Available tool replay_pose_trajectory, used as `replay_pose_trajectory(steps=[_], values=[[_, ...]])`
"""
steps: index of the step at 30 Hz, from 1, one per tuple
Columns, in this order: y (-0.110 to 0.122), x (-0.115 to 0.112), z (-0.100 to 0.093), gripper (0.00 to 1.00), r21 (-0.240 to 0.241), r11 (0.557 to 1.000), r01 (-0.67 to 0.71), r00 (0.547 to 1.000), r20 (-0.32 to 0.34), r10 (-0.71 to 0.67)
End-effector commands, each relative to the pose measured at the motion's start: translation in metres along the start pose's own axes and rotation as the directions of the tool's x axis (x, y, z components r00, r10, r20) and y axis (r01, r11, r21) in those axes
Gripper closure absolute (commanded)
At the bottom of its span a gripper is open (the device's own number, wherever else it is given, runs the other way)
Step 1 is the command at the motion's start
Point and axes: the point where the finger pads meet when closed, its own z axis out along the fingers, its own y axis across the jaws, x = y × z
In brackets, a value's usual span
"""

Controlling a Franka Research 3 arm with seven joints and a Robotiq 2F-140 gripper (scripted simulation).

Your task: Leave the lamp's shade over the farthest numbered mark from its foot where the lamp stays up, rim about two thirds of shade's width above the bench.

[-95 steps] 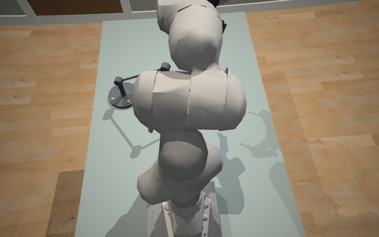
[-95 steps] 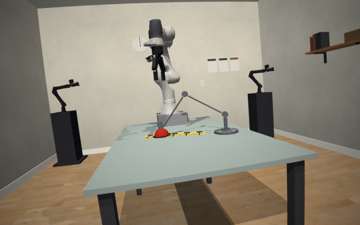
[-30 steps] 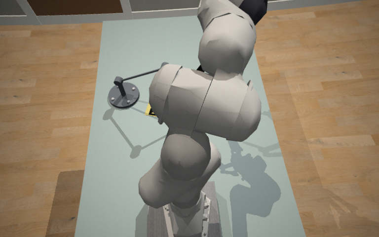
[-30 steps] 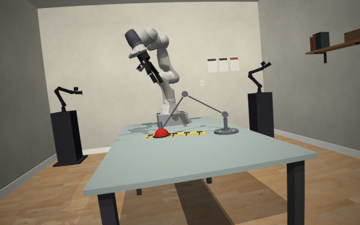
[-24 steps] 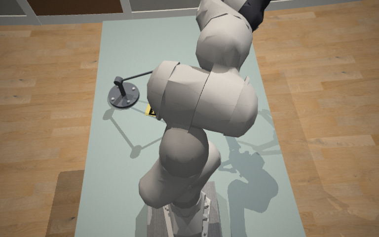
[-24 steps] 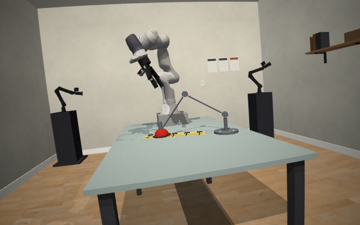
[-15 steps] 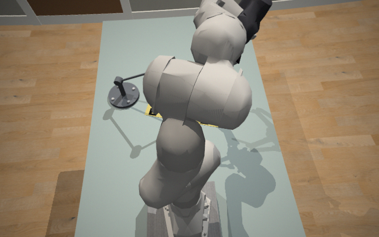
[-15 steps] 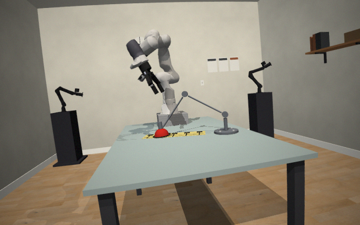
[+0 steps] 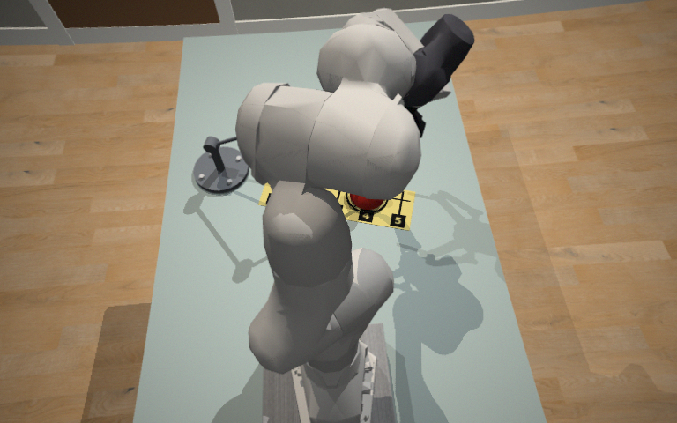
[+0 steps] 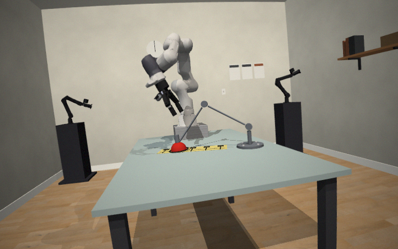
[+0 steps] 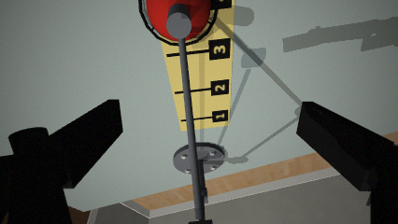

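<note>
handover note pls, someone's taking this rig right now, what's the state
Gripper: open, empty, up in the air above the bench, touching nothing.
Red dome lamp shade: sunk onto the pale bench, over mark 4 of the yellow numbered strip. Thin grey lamp arms are folded in a peak; round grey lamp foot stands by mark 1.
Done: nothing that counts; the shade is resting on the bench, not at the needed height.
Left: grasp the lamp, lift the shade, try nearer marks, and leave it where it stays up by itself.
</note>
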Motion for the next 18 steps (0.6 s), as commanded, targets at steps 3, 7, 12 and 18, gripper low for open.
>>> replay_pose_trajectory(steps=[3, 7, 12, 18], values=[[-0.01, -0.001, 0.002, 0.0, 0.022, 0.997, 0.075, 0.997, 0.016, -0.075], [-0.014, 0.0, 0.002, 0.0, 0.03, 0.996, 0.087, 0.996, 0.017, -0.088], [-0.019, 0.0, 0.003, 0.0, 0.04, 0.994, 0.102, 0.994, 0.019, -0.103], [-0.02, 0.0, 0.009, 0.0, 0.043, 0.994, 0.104, 0.994, 0.019, -0.105]])
